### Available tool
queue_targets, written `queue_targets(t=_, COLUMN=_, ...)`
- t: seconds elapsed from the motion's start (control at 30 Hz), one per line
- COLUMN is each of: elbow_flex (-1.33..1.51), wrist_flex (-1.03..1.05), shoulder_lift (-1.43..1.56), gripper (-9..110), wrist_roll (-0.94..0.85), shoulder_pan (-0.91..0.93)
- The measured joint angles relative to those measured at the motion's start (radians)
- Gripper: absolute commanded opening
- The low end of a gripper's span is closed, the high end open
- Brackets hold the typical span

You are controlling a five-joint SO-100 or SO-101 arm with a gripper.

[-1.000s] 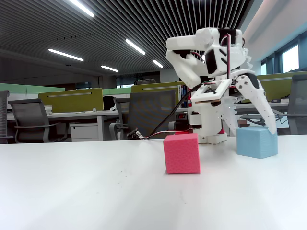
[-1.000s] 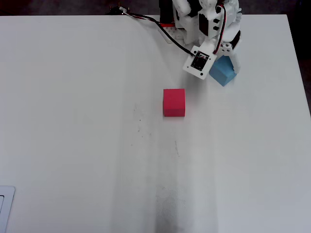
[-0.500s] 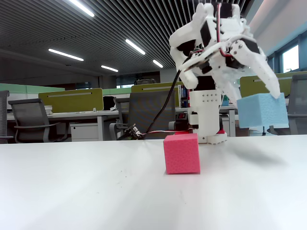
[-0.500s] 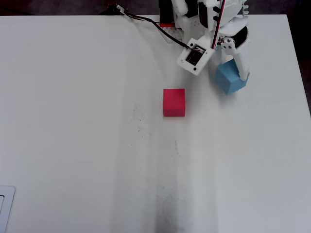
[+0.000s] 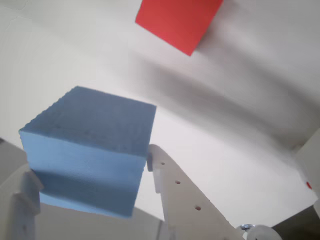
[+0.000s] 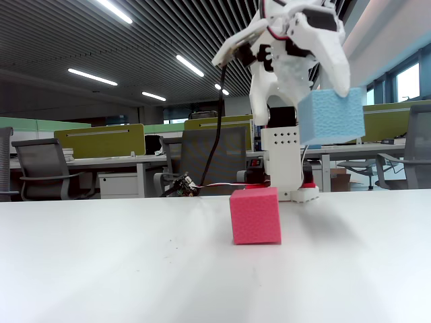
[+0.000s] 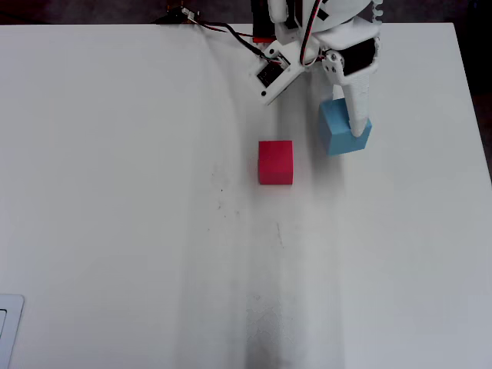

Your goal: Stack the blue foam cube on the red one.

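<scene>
The light blue foam cube (image 6: 331,116) hangs high above the table, and my gripper (image 6: 330,101) is shut on it. From overhead the blue cube (image 7: 339,129) is up and to the right of the red cube (image 7: 275,162), clear of it. The pinkish-red cube (image 6: 255,214) rests flat on the white table, below and left of the held cube in the fixed view. In the wrist view the blue cube (image 5: 92,147) fills the lower left between my fingers (image 5: 182,192), with the red cube (image 5: 177,22) at the top edge.
The arm's base (image 6: 286,168) stands at the table's far edge behind the red cube. A cable (image 7: 223,32) trails left from the base along the far edge. A pale object (image 7: 8,330) pokes in at the overhead view's lower left corner. The table's right edge (image 7: 470,115) runs near the blue cube.
The blue cube left the table a second ago and has risen in my gripper. It has since swung left toward the red cube. The red cube has not moved.
</scene>
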Motion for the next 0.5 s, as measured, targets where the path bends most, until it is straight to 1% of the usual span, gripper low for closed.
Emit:
queue_targets(t=0.1, elbow_flex=-0.035, wrist_flex=0.025, shoulder_lift=-0.023, gripper=24, wrist_roll=0.0, shoulder_pan=0.032)
queue_targets(t=0.17, elbow_flex=-0.077, wrist_flex=0.064, shoulder_lift=-0.064, gripper=24, wrist_roll=-0.028, shoulder_pan=0.103)
queue_targets(t=0.23, elbow_flex=-0.077, wrist_flex=0.066, shoulder_lift=-0.071, gripper=24, wrist_roll=-0.032, shoulder_pan=0.11)
queue_targets(t=0.27, elbow_flex=-0.077, wrist_flex=0.074, shoulder_lift=-0.092, gripper=24, wrist_roll=-0.041, shoulder_pan=0.153)
queue_targets(t=0.5, elbow_flex=-0.133, wrist_flex=0.074, shoulder_lift=-0.166, gripper=24, wrist_roll=-0.041, shoulder_pan=0.262)
